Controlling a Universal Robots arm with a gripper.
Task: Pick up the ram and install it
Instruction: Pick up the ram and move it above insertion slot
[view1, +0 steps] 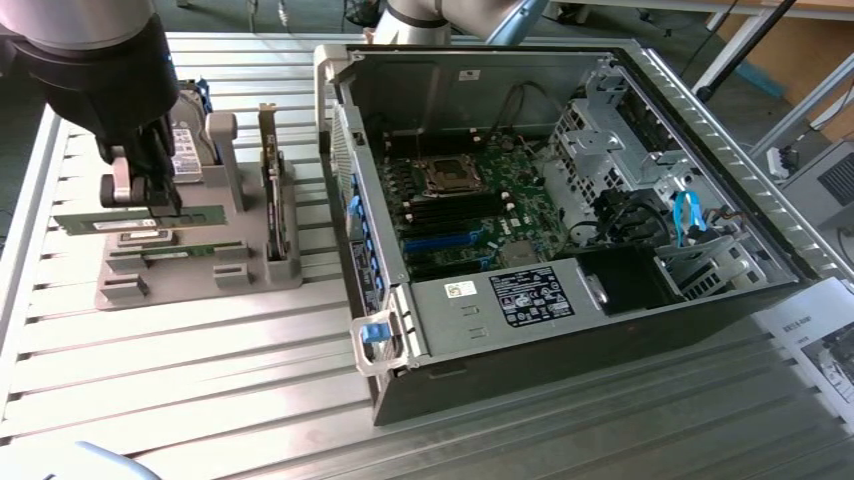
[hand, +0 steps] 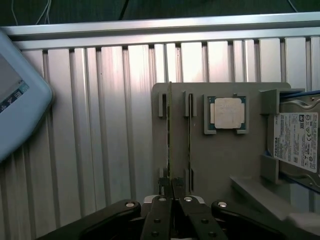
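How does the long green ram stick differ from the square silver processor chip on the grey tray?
The long thin green ram stick is narrow and elongated; the square silver processor chip is compact. The ram stick stands on edge; the processor chip lies flat in a recess of the grey tray. The gripper clamps the ram stick; the processor chip lies untouched. Both are over that tray.

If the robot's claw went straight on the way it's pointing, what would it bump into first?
Probably the long, thin green ram stick standing on edge in the flat grey plastic holder. The gripper points right at it and looks very close; I can't tell whether they touch.
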